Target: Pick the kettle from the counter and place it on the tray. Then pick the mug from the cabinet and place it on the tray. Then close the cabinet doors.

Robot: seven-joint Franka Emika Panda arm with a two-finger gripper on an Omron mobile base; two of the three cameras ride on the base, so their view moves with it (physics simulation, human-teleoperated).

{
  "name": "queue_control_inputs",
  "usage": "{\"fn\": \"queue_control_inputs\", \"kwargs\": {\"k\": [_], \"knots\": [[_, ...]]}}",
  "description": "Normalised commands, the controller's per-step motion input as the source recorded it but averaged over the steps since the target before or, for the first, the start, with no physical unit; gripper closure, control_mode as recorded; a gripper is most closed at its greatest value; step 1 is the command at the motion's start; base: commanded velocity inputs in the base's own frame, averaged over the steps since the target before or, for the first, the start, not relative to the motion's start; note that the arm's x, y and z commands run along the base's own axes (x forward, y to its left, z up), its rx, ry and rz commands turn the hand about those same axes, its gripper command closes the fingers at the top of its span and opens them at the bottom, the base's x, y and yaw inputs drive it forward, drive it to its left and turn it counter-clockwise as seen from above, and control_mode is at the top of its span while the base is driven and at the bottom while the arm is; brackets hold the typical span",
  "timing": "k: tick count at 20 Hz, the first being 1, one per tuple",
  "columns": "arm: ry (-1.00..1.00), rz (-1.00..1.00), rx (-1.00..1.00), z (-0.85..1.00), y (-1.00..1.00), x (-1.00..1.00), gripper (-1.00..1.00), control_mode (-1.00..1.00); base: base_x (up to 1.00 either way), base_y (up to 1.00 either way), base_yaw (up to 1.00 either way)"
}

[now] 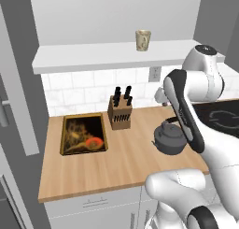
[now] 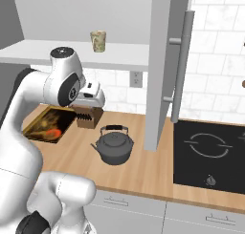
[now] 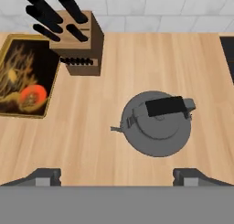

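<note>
End effector (image 3: 117,175) hangs high over the desk (image 3: 119,58), jaws spread wide and empty, looking down and ahead. Sweeping left to right from it: far off to its left lies the tray (image 3: 28,77), flat on the wood, nothing on it yet. Next, ahead and left, the knife block (image 3: 78,45) stands just beside the tray's edge. Then, almost directly below and a touch right, sits the kettle (image 3: 157,125), spout pointing left, its arched handle (image 3: 165,106) crossing the lid. That kettle looks rigid, smooth-sided and probably hefty; the round body would likely slip, so the black middle of the handle is the spot to pinch, jaws across the bar.
</note>
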Motion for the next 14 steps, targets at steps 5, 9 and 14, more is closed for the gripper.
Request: {"fn": "queue_control_inputs", "kwargs": {"k": [5, 9, 14], "knots": [[0.00, -0.41, 0.00, -0.33, -0.41, 0.00, -1.00, -1.00, 0.00, 0.00, 0.00], [0.00, -0.43, 0.00, -0.25, -0.25, 0.10, -1.00, -1.00, 0.00, 0.00, 0.00], [0.02, -0.27, 0.03, -0.22, -0.25, 0.41, -1.00, -1.00, 0.00, 0.00, 0.00]]}}
